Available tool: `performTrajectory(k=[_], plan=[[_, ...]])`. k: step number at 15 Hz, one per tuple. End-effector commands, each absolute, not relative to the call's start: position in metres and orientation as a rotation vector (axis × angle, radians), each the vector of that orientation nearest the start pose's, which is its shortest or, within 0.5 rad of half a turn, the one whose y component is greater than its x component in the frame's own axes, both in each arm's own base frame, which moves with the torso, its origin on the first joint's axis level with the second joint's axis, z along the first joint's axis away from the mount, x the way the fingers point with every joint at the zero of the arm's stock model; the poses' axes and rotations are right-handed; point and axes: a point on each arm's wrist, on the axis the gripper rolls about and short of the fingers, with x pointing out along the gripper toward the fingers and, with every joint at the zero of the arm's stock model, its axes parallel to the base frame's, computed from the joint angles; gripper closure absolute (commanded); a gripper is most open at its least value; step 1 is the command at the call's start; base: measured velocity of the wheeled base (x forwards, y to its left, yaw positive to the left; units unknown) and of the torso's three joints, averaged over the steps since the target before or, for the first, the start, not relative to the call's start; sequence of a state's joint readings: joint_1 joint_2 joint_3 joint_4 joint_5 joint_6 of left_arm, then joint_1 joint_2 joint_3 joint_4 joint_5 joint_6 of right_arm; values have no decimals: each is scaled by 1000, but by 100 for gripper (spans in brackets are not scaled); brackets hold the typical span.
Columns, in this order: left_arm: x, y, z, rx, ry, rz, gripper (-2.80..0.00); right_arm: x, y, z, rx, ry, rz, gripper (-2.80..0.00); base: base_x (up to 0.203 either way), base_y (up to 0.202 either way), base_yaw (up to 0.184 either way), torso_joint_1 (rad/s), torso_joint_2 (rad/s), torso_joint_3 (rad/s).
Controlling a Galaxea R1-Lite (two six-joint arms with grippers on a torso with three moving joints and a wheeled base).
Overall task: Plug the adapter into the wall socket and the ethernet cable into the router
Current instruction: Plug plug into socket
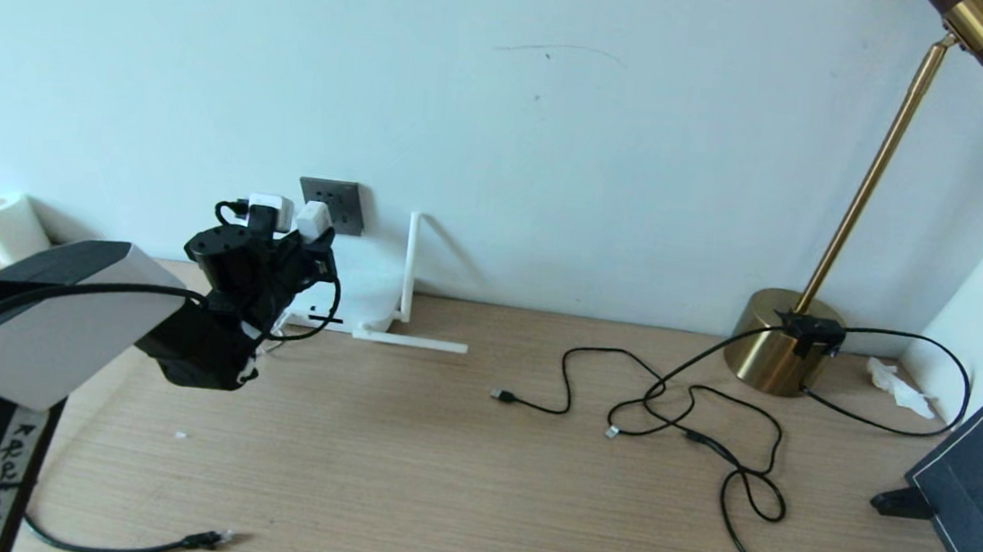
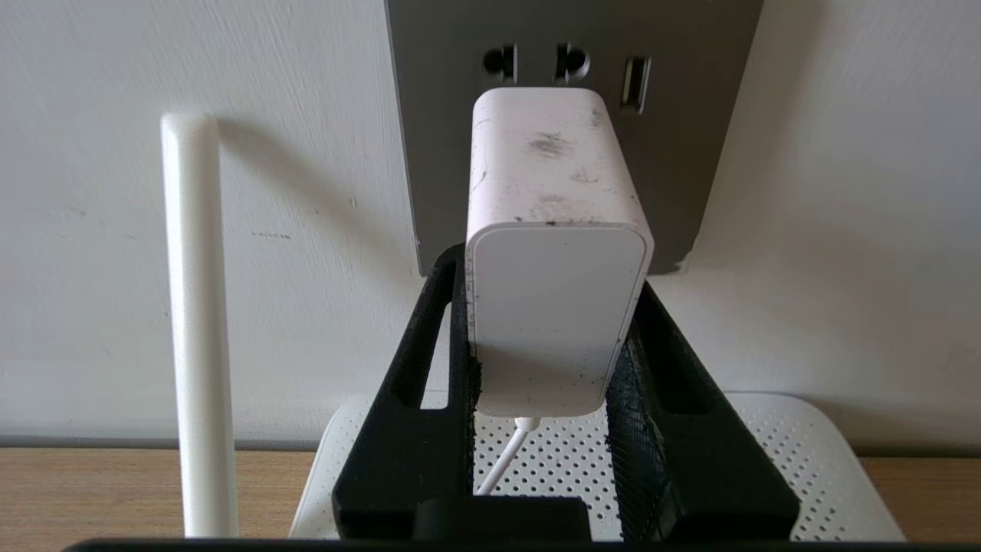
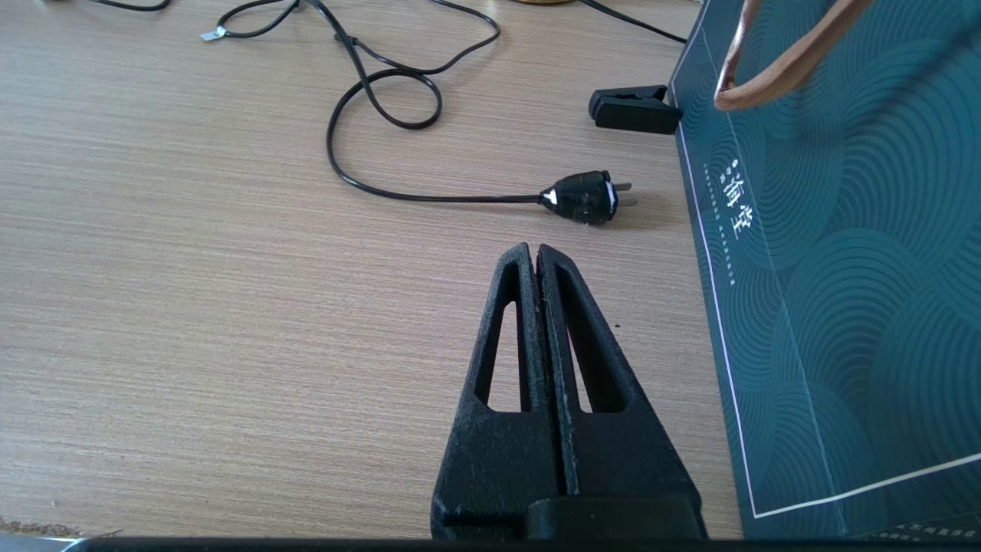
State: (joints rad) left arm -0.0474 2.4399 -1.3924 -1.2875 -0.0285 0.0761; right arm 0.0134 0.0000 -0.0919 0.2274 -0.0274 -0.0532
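1. Left gripper [image 2: 548, 337] raised at the wall, fingers [image 2: 674, 399] closed partway around the adapter [image 2: 556, 253], one on each side of the white brick.
2. Adapter's far end up against the wall socket [image 2: 429, 115], just under the row of plug holes; cannot tell whether the prongs are seated. Thin white cord hanging down from the near end between the fingers.
3. Router [image 2: 805, 460] lying flat on the desk [image 1: 435, 487] against the wall, directly under the gripper; one antenna [image 2: 195, 322] standing upright beside it.
4. Ethernet cable [image 1: 200, 541] lying loose at the near edge of the desk, well apart from the router, clear-tipped connector pointing right.
5. Right gripper [image 3: 536, 257] hovering low over the desk with fingers pressed together, holding nothing; a black plug [image 3: 586, 198] just ahead of the tips, a dark patterned bag [image 3: 843, 307] alongside.
6. Brass lamp [image 1: 778, 340] at the far right by the wall, thin black cables [image 1: 712, 423] tangled in front of it; a white roll [image 1: 5, 225] at the far left.
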Motion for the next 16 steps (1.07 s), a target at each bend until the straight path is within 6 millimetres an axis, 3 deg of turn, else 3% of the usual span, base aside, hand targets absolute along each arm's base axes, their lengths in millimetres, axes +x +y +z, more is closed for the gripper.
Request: performTrajectory(k=[1,6,16], plan=[[474,-23,116,64,-259,-68,0,-31,-1,77,-56,137,-10,0,0,0,0,0,0,0],[466,-22,111,-6,-263,-76,0,-31,-1,77,-56,137,-10,0,0,0,0,0,0,0],[476,-23,103,-27,-271,-87,0,-31,-1,77,-56,137,-10,0,0,0,0,0,0,0]])
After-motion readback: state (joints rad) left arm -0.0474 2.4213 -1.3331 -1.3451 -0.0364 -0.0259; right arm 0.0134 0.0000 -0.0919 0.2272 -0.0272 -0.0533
